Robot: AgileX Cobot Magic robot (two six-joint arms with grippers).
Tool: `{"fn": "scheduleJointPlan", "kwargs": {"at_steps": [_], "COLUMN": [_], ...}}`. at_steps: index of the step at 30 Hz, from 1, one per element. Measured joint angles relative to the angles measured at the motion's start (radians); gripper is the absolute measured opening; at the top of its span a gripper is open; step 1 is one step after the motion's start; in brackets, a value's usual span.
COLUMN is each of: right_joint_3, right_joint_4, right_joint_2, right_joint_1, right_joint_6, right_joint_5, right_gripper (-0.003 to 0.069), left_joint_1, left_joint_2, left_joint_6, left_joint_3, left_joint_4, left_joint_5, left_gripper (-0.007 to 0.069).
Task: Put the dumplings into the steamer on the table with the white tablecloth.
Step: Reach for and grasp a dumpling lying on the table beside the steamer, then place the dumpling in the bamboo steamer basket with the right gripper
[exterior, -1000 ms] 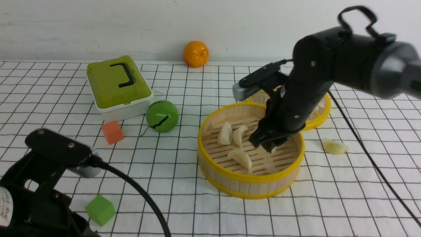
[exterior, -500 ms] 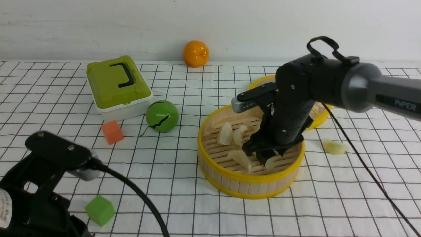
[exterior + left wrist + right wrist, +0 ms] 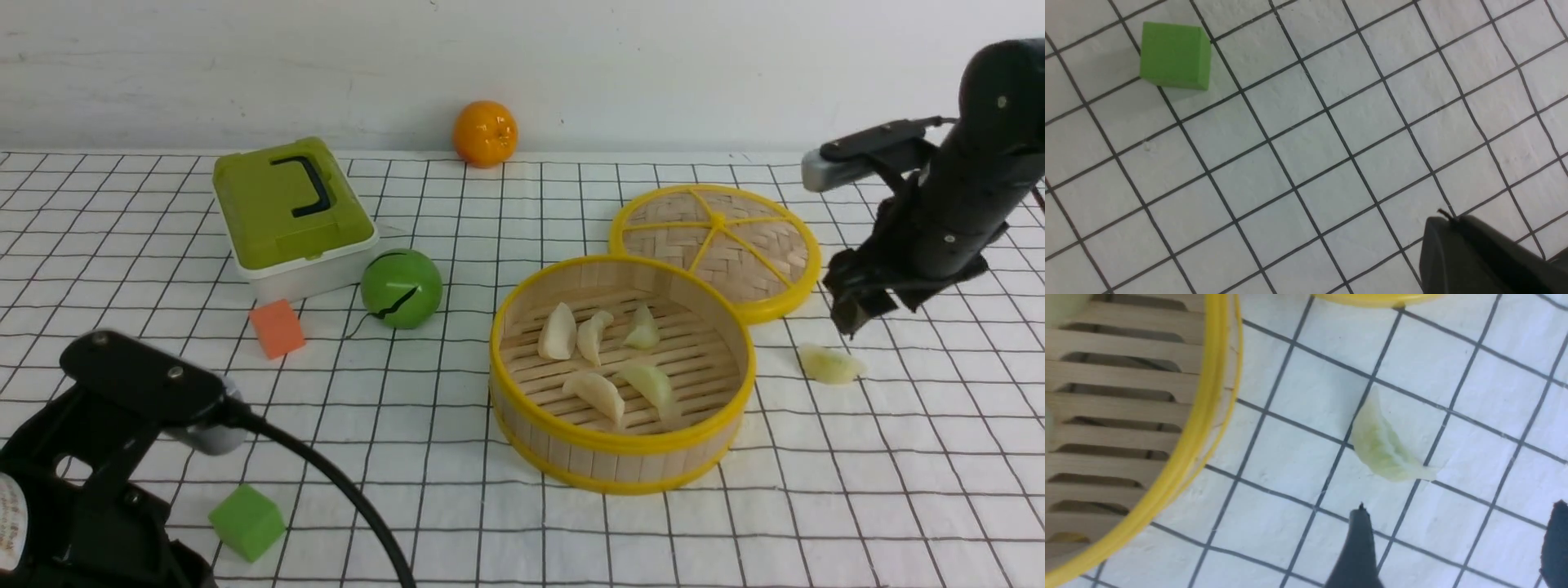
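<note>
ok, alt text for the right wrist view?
One pale green dumpling lies on the white gridded tablecloth, clear of the steamer and its yellow rim. The open right hand hovers near it, empty.

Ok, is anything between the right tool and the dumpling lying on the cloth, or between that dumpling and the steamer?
Nothing visible. The right tool hangs open just above the dumpling. Only cloth lies between it and the steamer, whose wall must be cleared. The lid lies farther back.
</note>
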Motion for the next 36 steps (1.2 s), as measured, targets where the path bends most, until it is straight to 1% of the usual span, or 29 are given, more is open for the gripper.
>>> {"fn": "scheduleJointPlan", "kwargs": {"at_steps": [2,3,4,9,12,14,17,18,19,20,22,25,26,27,31,36], "right_joint_3": [0.000,0.000,0.000,0.000,0.000,0.000,-0.004,-0.009,-0.018,-0.020,-0.056,-0.073,-0.082,-0.082,-0.086,-0.085], "right_joint_4": [0.023,0.024,0.031,0.034,0.034,0.035,0.034,0.034,0.034,0.034,0.034,0.045,0.090,0.096,0.212,0.287], "right_joint_2": [0.047,0.051,0.083,0.158,0.183,0.193,0.193,0.193,0.188,0.186,0.154,0.105,0.053,0.042,-0.021,0.007], "right_joint_1": [-0.013,-0.013,-0.014,-0.014,-0.014,-0.014,-0.014,-0.014,-0.014,-0.014,-0.005,0.018,0.054,0.059,0.150,0.186], "right_joint_6": [-0.087,-0.095,-0.163,-0.274,-0.297,-0.302,-0.295,-0.293,-0.292,-0.292,-0.290,-0.272,-0.240,-0.237,-0.171,-0.140], "right_joint_5": [-0.030,-0.032,-0.055,-0.129,-0.140,-0.146,-0.139,-0.131,-0.113,-0.102,-0.020,0.021,0.040,0.041,0.051,0.051], "right_gripper": [0.0523,0.0521,0.0511,0.0503,0.0494,0.0441,0.0295,0.0230,0.0187,0.0185,0.0198,0.0198,0.0198,0.0198,0.0198,0.0198], "left_joint_1": [0.000,0.000,0.000,0.000,0.000,0.000,0.000,0.000,0.000,0.000,0.000,0.000,0.000,0.000,0.000,0.000], "left_joint_2": [0.000,0.000,0.000,0.000,0.000,0.000,0.000,0.000,0.000,0.000,0.000,0.000,0.000,0.000,-0.008,-0.103], "left_joint_6": [0.000,0.000,0.000,0.000,0.000,0.000,0.000,0.000,0.000,0.000,0.000,0.000,0.000,-0.001,-0.003,-0.003], "left_joint_3": [0.000,0.000,0.000,0.000,0.000,0.000,0.000,0.000,0.000,0.000,0.000,0.000,0.000,0.000,0.000,0.022], "left_joint_4": [0.006,0.006,0.008,0.012,0.012,0.012,0.011,0.011,0.012,0.012,0.017,0.023,0.023,0.023,0.022,0.022], "left_joint_5": [0.000,0.000,0.000,0.000,0.000,0.000,-0.001,-0.001,-0.002,-0.002,-0.004,-0.013,-0.024,-0.025,-0.040,-0.070], "left_gripper": [0.0020,0.0020,0.0020,0.0020,0.0022,0.0024,0.0028,0.0029,0.0030,0.0030,0.0030,0.0033,0.0036,0.0036,0.0037,0.0037]}}
